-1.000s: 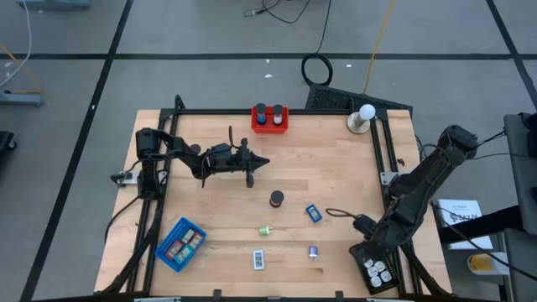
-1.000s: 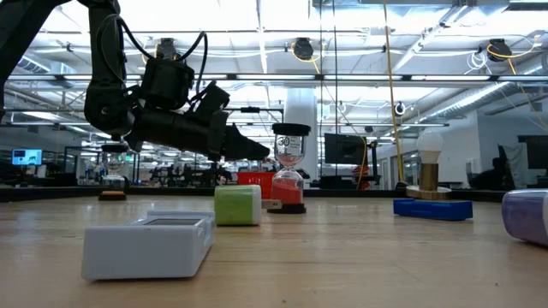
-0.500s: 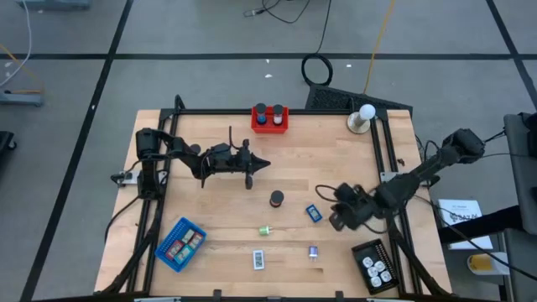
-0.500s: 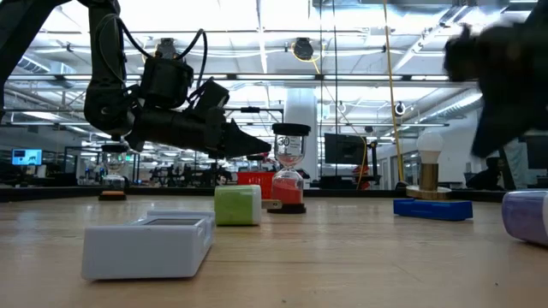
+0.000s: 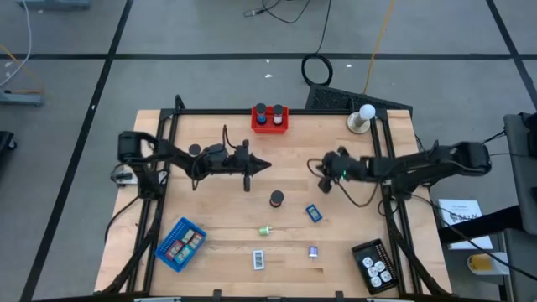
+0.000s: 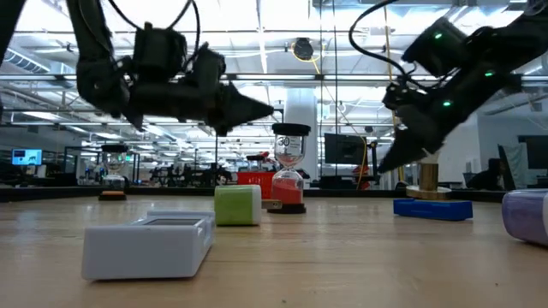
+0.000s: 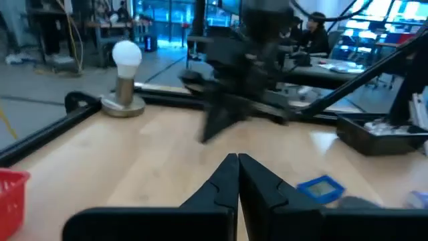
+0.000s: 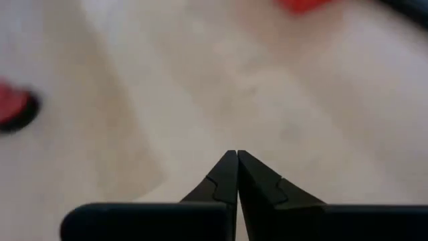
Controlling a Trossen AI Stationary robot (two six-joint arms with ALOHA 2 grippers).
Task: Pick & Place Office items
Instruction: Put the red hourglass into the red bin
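**Both my jaws closed and empty above the tabletop**

My left jaws (image 5: 265, 165) are pressed together with nothing between them. They hang above the middle of the wooden tabletop (image 5: 336, 126), pointing to the right. My right jaws (image 5: 315, 164) are also closed and hold nothing. They point to the left, so the two tips face each other, a little apart.

The office items lie loose on the tabletop, nearer the front edge than my jaws. There is a black round cylinder (image 5: 276, 199) with a red part below its top; in the low view it looks like a small sand timer with red inside. To the right of it lies a small blue flat rectangle (image 5: 313, 213) with a pale face. In front of the cylinder there is a small green piece (image 5: 265, 230), which looks like a rounded cube in the low view. Farther front lies a white rectangle (image 5: 258, 259) with a dark label, and to the right of it a small purple piece (image 5: 313, 251).

A blue tray (image 5: 173, 254) at the front left holds several small pieces. A red tray (image 5: 270, 128) at the back edge holds two round pieces, one blue and one pale. A black tray (image 5: 362, 251) at the front right corner holds white pieces.
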